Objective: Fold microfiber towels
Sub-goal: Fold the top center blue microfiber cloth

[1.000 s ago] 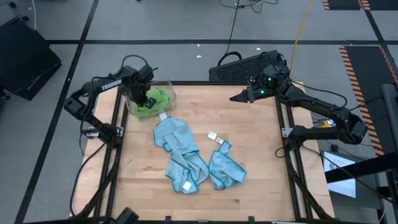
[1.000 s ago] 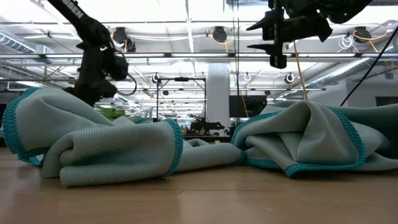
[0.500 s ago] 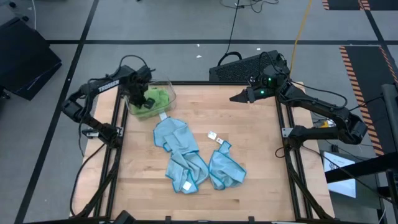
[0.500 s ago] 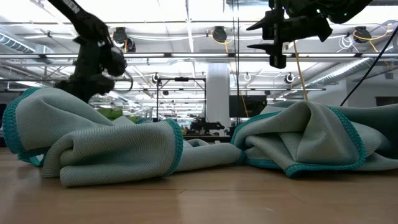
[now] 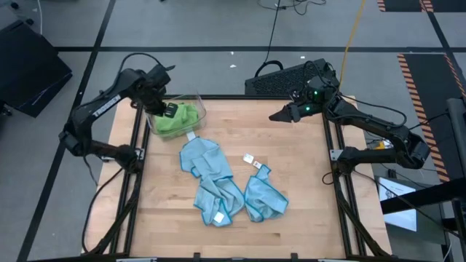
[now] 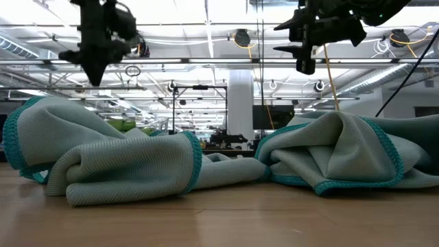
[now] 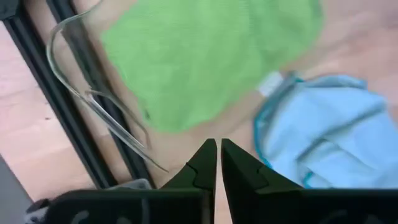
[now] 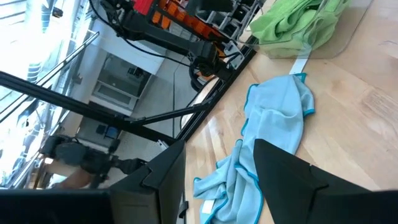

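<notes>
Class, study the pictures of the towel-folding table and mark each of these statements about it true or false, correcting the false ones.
1. The green towels lie in the clear bin. True.
2. The left pincer grips a blue towel. False: it is empty, above the bin.
3. The blue towels lie crumpled on the table. True.
4. The right pincer rests on the blue towels. False: it hangs apart, over the table's far right corner.
</notes>
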